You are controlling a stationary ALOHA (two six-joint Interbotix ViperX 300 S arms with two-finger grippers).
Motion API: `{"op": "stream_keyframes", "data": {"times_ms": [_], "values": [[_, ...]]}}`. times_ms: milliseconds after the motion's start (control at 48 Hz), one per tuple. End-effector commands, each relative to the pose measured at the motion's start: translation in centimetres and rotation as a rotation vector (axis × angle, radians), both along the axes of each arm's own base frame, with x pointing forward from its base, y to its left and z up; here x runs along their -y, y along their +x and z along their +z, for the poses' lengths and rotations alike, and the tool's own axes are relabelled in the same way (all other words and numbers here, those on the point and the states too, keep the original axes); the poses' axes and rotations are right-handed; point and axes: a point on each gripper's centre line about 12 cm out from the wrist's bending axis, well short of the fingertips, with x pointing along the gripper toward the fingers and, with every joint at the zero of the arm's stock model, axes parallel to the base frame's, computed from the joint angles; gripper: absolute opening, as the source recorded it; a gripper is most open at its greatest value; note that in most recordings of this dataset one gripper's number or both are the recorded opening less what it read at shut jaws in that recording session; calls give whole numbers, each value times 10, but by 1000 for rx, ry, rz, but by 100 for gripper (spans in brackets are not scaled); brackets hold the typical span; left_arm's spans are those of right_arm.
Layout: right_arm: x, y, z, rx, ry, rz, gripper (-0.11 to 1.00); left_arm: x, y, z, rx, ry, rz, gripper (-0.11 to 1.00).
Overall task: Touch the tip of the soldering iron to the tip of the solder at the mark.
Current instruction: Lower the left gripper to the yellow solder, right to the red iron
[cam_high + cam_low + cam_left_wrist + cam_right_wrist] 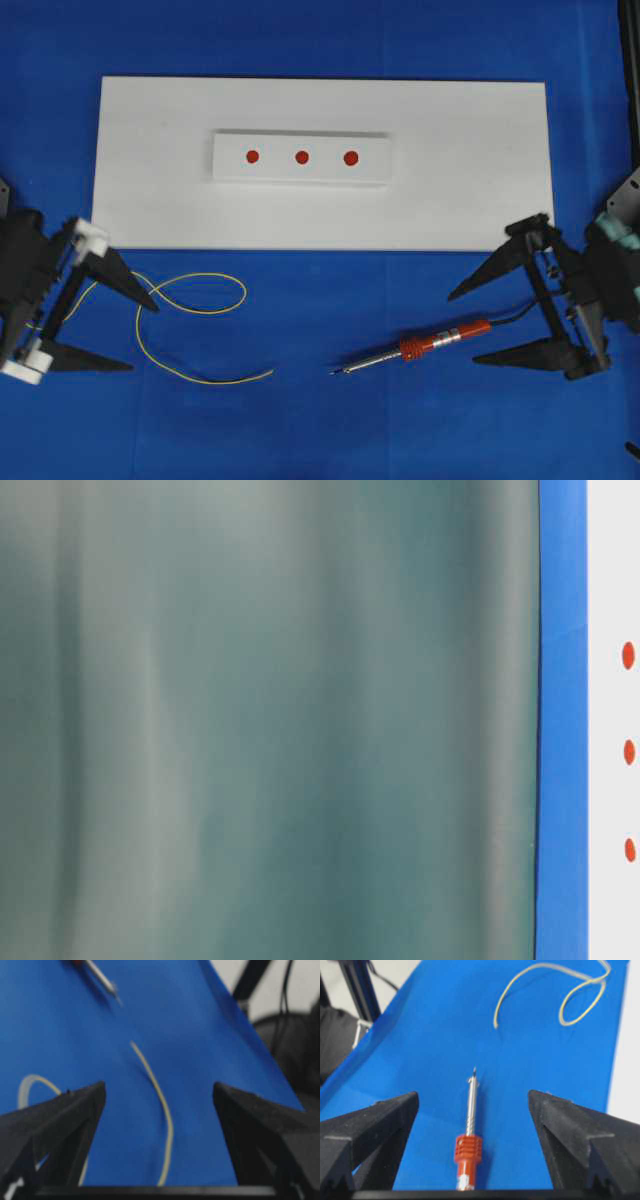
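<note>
Lining up on both tools, fingers spread wide, nothing held.
Right gripper (461,328) sits just behind the orange-handled, silver-shafted soldering iron (415,351), shaft pointing away; left gripper (145,337) straddles the looped yellowish solder wire (154,290) beside it.

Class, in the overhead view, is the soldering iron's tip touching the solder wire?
No. The soldering iron lies apart from the solder wire, blue cloth between them.

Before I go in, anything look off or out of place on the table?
Nothing is damaged or spilled. The soldering iron and the solder lie apart on the blue cloth. Only the table-level view is odd: a blurred greenish surface fills most of it.
</note>
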Motion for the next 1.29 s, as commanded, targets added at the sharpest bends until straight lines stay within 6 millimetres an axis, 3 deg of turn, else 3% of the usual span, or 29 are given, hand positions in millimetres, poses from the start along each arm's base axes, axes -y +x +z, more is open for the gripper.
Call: {"op": "stream_keyframes", "data": {"times_ms": [0, 229, 417, 917, 1146, 1271], "values": [[-1, 5, -12, 4, 14, -14, 84, 10, 12, -6, -12, -4, -13, 80], [-1, 14, -53, -46, 26, -72, 84, 23, 33, -48, -114, 43, -18, 79], [-4, 18, -80, -90, 14, -97, 84, 35, 39, -72, -132, 54, -44, 78], [-20, 21, -115, -155, 6, -126, 80, 41, 41, -100, -194, 89, -55, 78], [-21, 23, -121, -169, -3, -126, 70, 41, 45, -102, -194, 99, -56, 75], [-21, 22, -122, -177, -14, -120, 56, 41, 45, -105, -210, 108, -56, 61]]}}
